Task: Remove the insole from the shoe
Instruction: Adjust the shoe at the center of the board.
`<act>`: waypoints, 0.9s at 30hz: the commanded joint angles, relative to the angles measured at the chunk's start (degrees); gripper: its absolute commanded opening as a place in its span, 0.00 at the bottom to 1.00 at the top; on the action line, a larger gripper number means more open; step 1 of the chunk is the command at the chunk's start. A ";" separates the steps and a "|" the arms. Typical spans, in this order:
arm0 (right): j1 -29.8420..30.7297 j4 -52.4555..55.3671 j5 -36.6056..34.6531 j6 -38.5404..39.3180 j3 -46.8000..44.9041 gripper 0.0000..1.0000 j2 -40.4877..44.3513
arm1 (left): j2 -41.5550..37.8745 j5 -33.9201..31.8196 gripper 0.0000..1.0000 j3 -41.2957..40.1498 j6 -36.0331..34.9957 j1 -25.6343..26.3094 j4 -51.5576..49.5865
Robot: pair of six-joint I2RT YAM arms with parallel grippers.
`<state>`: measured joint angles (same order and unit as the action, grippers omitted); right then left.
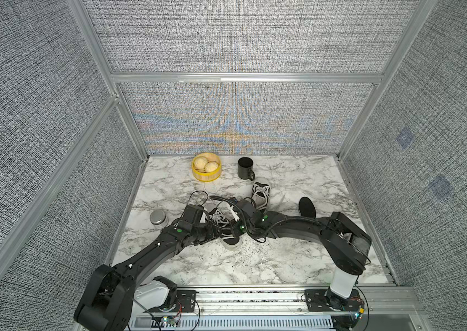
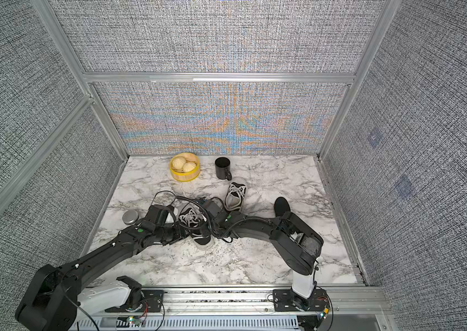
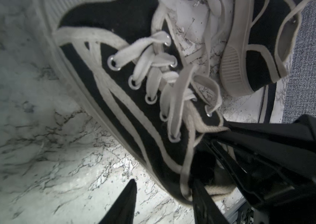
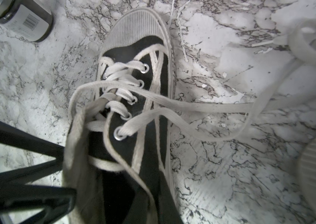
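Note:
A black canvas shoe (image 1: pixel 231 242) with white laces lies at mid table, heel toward the front edge, and shows in both top views (image 2: pixel 203 242). My left gripper (image 3: pixel 165 186) is open and straddles the shoe's side wall. One of its fingers (image 3: pixel 123 203) is over the marble and the other is inside the collar. My right gripper (image 4: pixel 151 194) reaches into the shoe's (image 4: pixel 134 48) dark opening with its fingers close together, and what lies between them is hidden. A black insole (image 1: pixel 307 207) lies flat on the table to the right.
A second shoe (image 1: pixel 261 195) lies just behind the arms. At the back stand a yellow steamer basket (image 1: pixel 206 166) with buns and a black mug (image 1: pixel 245 168). A metal-lidded jar (image 1: pixel 158 219) stands left of the left arm. Fabric walls close three sides.

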<state>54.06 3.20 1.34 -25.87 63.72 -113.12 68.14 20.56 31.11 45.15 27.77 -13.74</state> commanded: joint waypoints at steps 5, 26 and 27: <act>0.03 -5.37 -2.61 -7.76 0.00 0.06 0.42 | 1.80 -1.45 0.10 1.18 0.61 -0.01 2.35; -4.39 5.94 2.01 -6.54 5.86 0.39 0.60 | 7.78 0.69 0.00 1.67 -4.54 -1.14 8.42; -4.01 6.86 2.54 -5.83 6.58 0.42 1.87 | 7.27 0.77 0.00 1.72 -4.54 -1.14 8.83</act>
<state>49.36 8.60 2.09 -34.11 68.31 -113.47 75.61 20.10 32.97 40.97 26.50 -7.35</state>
